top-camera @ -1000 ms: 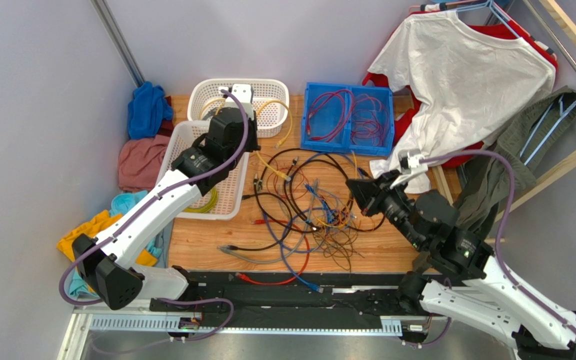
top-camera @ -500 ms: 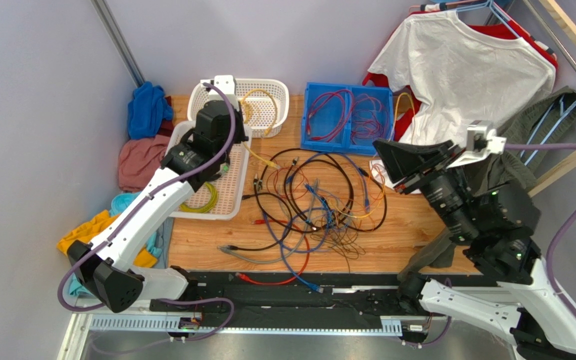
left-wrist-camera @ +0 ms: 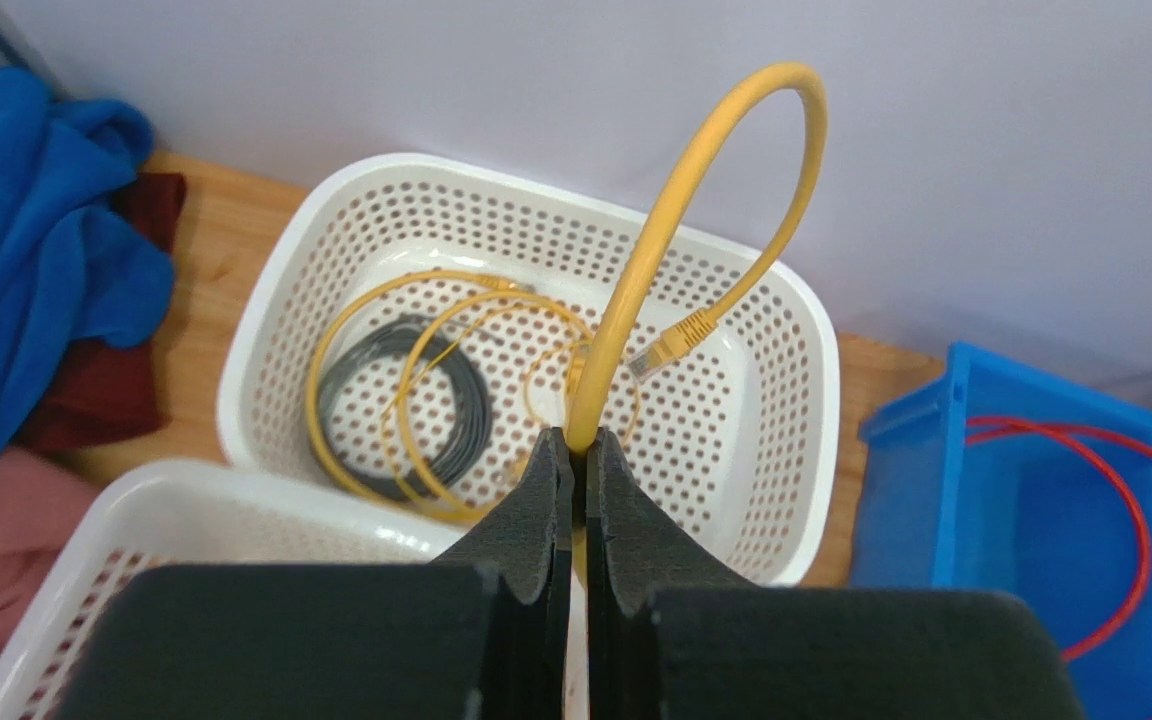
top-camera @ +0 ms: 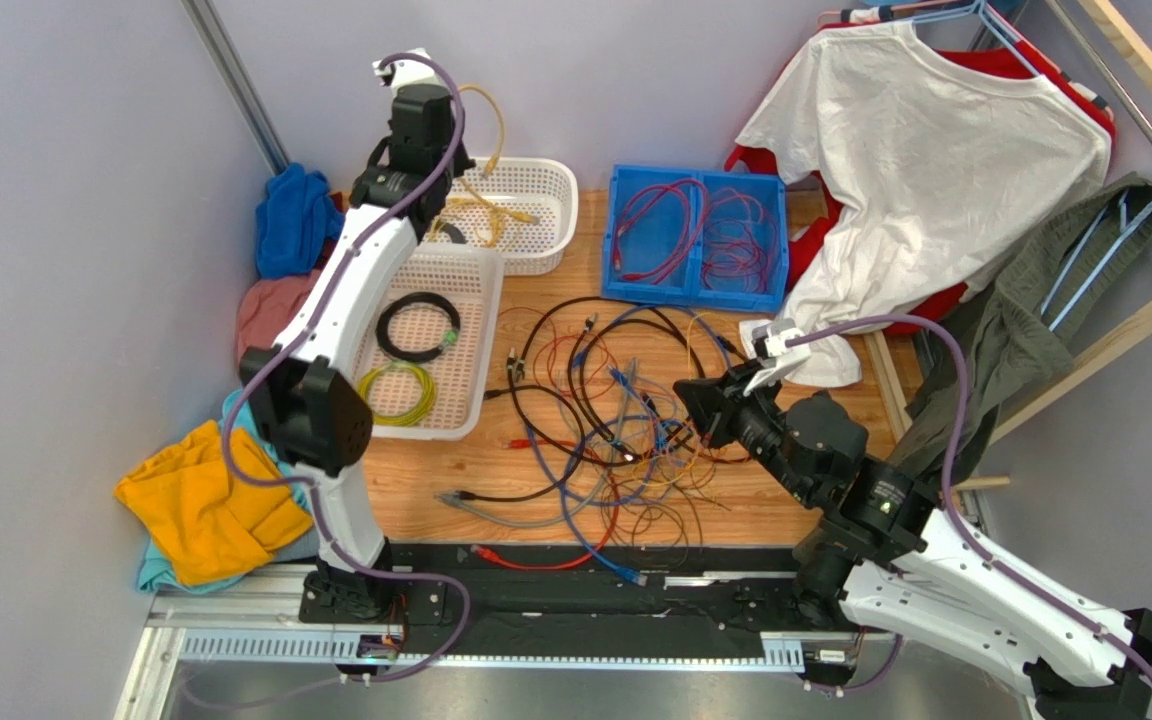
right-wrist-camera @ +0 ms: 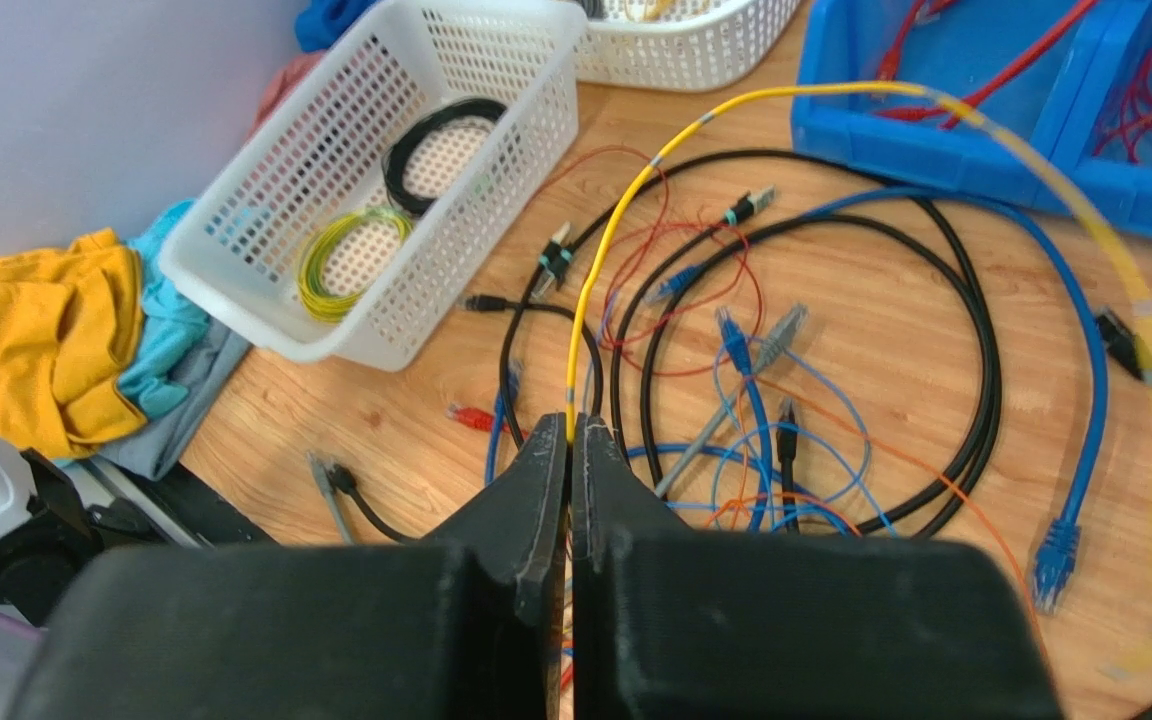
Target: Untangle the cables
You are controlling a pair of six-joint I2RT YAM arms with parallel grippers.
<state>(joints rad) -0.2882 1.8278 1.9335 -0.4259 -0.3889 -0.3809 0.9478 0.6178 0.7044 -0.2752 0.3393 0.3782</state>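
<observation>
Wooden bench (top-camera: 402, 480) runs beneath both arms. On it the cables (top-camera: 620, 413) lie in a loose tangle of black, blue, red and orange loops, just ahead of and below the right pincer (right-wrist-camera: 570, 428) (the black loops are the widest of the lot).

To the left of that pincer stands a long white basket (right-wrist-camera: 447, 240). It holds a black coil (right-wrist-camera: 440, 135) and, nearer the pincer, a yellow-green coil (right-wrist-camera: 342, 255). Ahead and to the right sits a blue bin (right-wrist-camera: 913, 143) with red wires inside.

The right pincer's jaws are pressed together on a thin yellow wire (right-wrist-camera: 642, 180). The wire climbs from the tips, then sweeps ahead and right across the bin's front edge.

The left pincer (left-wrist-camera: 579, 443) hangs high over a second white basket (left-wrist-camera: 387, 168) at the far side of the bench. Its jaws are clamped on a thick yellow cable (left-wrist-camera: 687, 195). The cable arches up above the tips and curls back down, and its plug (left-wrist-camera: 669, 348) dangles just right of the tips, over the basket. Below the pincer, inside that basket, lie yellow loops (left-wrist-camera: 432, 360) and a dark coil (left-wrist-camera: 372, 405).
</observation>
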